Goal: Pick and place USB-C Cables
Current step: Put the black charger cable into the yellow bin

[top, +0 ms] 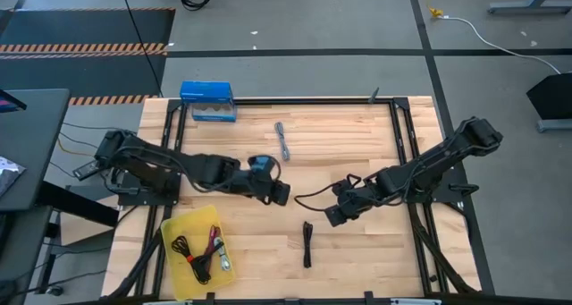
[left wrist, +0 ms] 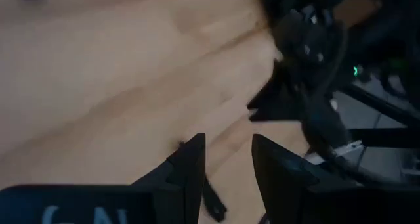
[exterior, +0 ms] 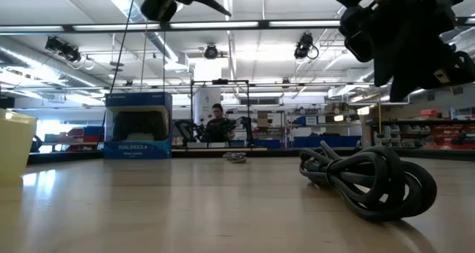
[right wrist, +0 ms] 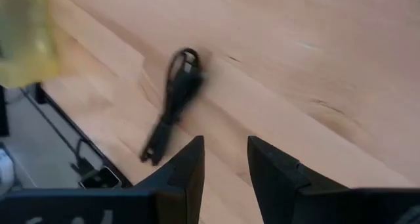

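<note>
A black USB-C cable bundle [top: 307,244] lies flat on the wood near the table's near edge; it also shows in the low view [exterior: 371,180] and the right wrist view [right wrist: 172,104]. A grey bundle [top: 283,141] lies toward the far side. More black bundles, one with red on it, sit in the yellow tray [top: 183,267]. My left gripper [top: 279,194] hovers mid-table, open and empty [left wrist: 228,153]. My right gripper [top: 334,216] hovers just right of the black bundle and farther from the near edge, open and empty [right wrist: 225,152].
A blue box [top: 207,101] stands at the far left corner of the table. A black frame [top: 404,135] runs along the table's edges. The two grippers hang close together over the middle. Bare wood lies between the grey bundle and the black one.
</note>
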